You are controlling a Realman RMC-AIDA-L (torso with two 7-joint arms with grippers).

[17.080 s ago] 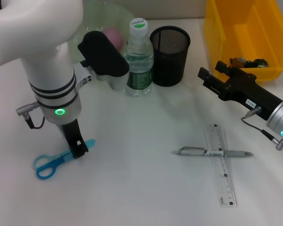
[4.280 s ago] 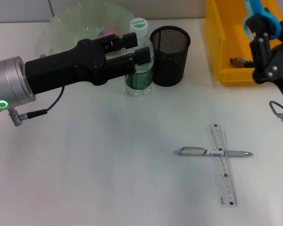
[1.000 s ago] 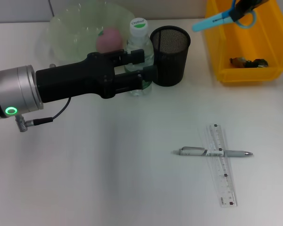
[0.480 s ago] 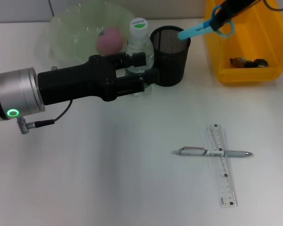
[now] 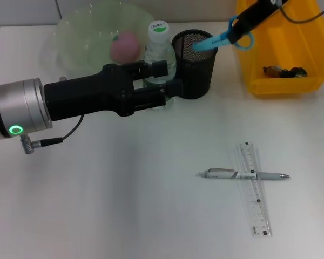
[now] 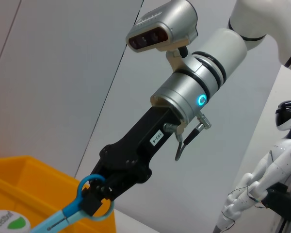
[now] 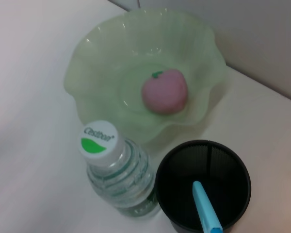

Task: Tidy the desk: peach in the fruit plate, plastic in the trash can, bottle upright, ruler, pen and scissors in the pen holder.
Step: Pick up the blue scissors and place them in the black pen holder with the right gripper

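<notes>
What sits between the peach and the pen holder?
The bottle, upright. The right wrist view shows it best: peach in the plate on one side, holder on the other. The head view agrees.

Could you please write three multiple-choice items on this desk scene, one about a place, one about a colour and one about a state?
1. Where is the peach?
A. in the green fruit plate
B. in the yellow bin
C. on the bare desk

2. What colour are the scissors?
A. red
B. blue
C. black

3. How does the pen lie?
A. inside the mesh pen holder
B. across the ruler
C. held by the left gripper

Answers: 1 A, the right wrist view shows it in the plate; 2 B, blades and handles are blue in the right gripper; 3 B, it crosses the ruler.
</notes>
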